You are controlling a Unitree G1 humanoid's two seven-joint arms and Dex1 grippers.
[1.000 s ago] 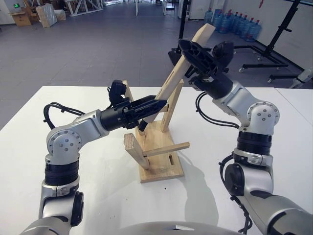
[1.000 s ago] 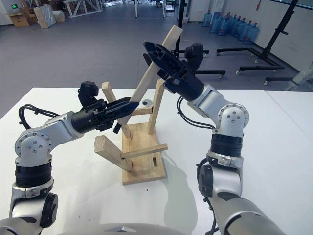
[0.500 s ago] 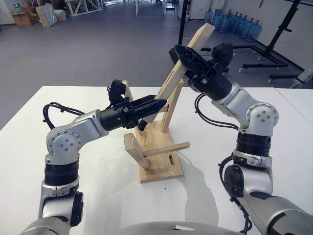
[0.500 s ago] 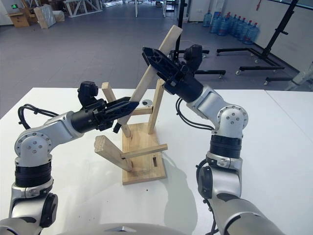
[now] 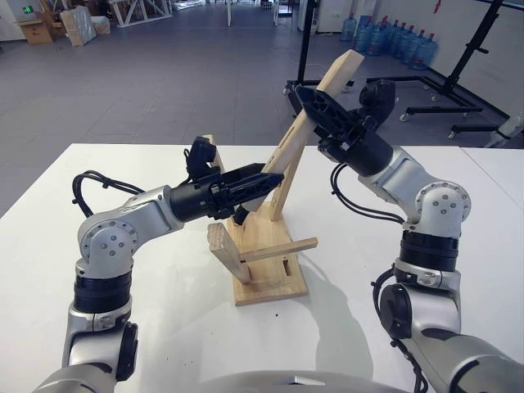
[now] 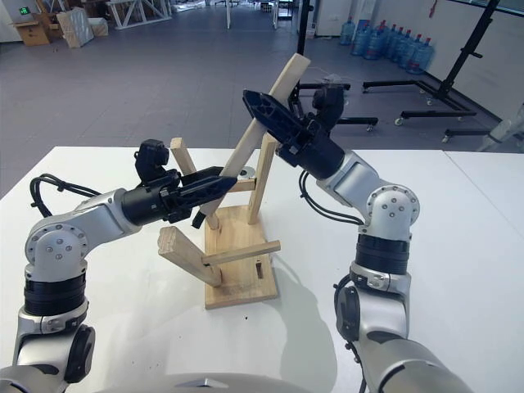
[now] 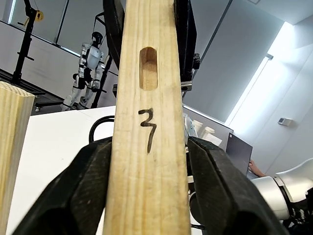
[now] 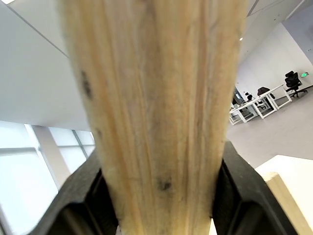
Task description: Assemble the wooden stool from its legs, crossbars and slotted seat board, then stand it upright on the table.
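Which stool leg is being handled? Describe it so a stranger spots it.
A seat board with fitted legs lies on the white table. Slanting above it is the long leg, held low by the left gripper, high by the right gripper. Only it is gripped, and bears a handwritten 3 below an oval slot.

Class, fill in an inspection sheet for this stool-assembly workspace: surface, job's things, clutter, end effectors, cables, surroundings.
Surface: white table, with the seat board lying flat on it.
Job's things: seat board has legs standing in it and a crossbar on the front leg. A long leg marked 3 is held tilted above.
Clutter: nothing seen.
End effectors: left end effector is shut on the long leg's lower part. Right end effector is shut on it higher up.
Cables: black cables loop off both arms.
Surroundings: open hall with water bottles and a black wheeled frame.
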